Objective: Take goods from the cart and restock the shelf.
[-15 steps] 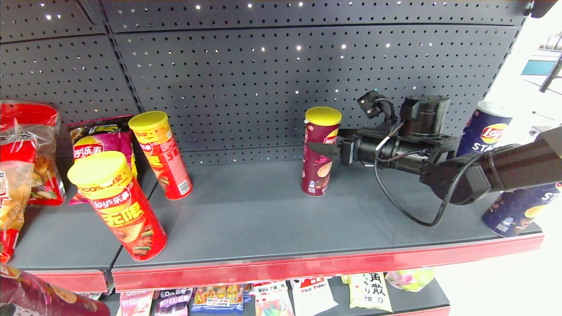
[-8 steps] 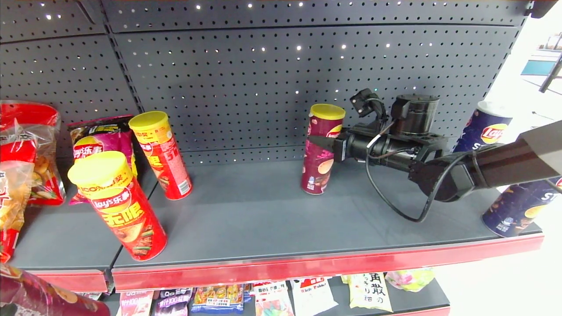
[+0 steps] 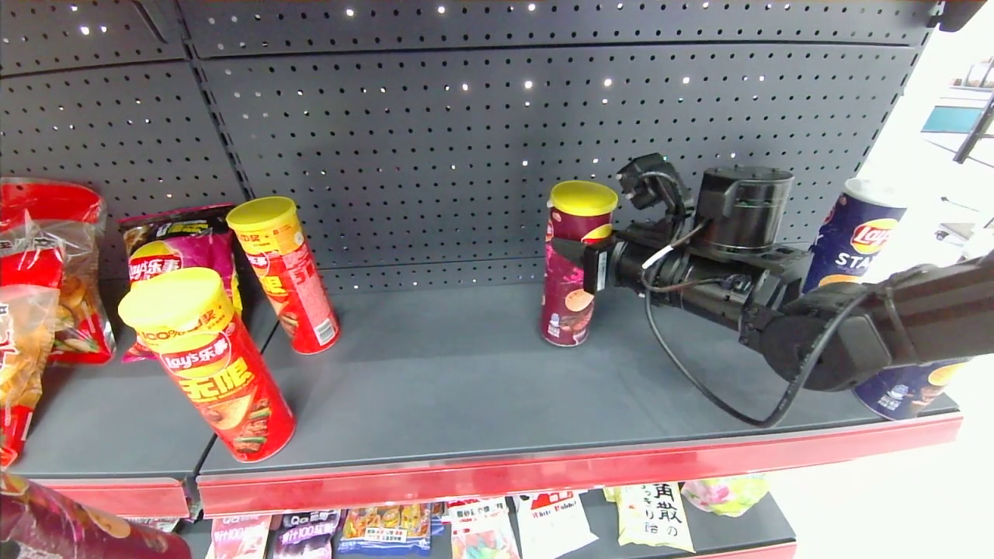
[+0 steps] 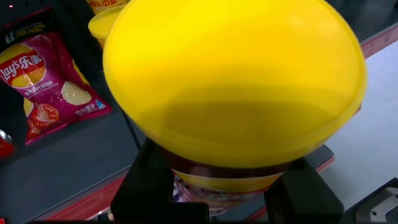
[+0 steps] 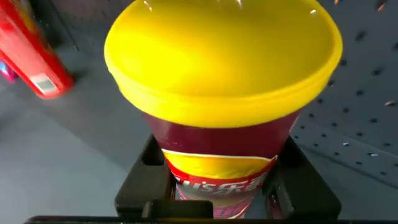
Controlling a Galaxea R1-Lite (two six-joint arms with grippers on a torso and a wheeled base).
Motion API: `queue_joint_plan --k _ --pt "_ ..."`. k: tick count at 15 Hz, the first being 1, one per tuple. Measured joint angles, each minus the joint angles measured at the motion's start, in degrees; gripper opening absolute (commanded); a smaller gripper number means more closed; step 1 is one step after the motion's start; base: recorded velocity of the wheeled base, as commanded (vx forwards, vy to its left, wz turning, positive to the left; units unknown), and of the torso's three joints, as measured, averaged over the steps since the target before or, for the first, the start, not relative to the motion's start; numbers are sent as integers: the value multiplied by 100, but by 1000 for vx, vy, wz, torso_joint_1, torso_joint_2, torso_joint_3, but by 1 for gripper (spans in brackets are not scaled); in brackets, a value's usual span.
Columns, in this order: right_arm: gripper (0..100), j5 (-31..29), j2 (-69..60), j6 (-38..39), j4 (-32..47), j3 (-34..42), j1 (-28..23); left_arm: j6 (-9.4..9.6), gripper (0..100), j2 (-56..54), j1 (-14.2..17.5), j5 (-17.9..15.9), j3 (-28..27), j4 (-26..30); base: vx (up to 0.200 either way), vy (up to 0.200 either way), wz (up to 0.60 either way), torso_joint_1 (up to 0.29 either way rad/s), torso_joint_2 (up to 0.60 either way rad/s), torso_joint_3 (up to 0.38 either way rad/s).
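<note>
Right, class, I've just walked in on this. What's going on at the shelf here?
A robot is restocking a shelf. Its right hand is closed around a maroon chip can with a yellow lid, holding it upright near the middle of the board, between red cans on the left and blue cans on the right. The left hand grips a second maroon can low, below the shelf's front edge.

The light is bright and even. Bright dots shine through the pegboard (image 3: 435,140) holes. The head view's right edge is washed out white by daylight. The can (image 3: 571,264) throws only a soft shadow on the shelf (image 3: 466,388). Straight lines bend near the edges. In the left wrist view a shadow crosses the lid (image 4: 233,74).
</note>
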Motion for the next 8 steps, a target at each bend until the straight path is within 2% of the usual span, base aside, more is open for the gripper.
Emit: queue_joint_plan --k 2,8 --pt "0 -435 -327 158 -13 271 206 0 0 7 0 0 -6 -2 0 0 0 0 0 0" --pt "0 -1100 -1168 239 -375 1621 779 2 0 2 0 11 -39 -6 0 0 0 0 0 0"
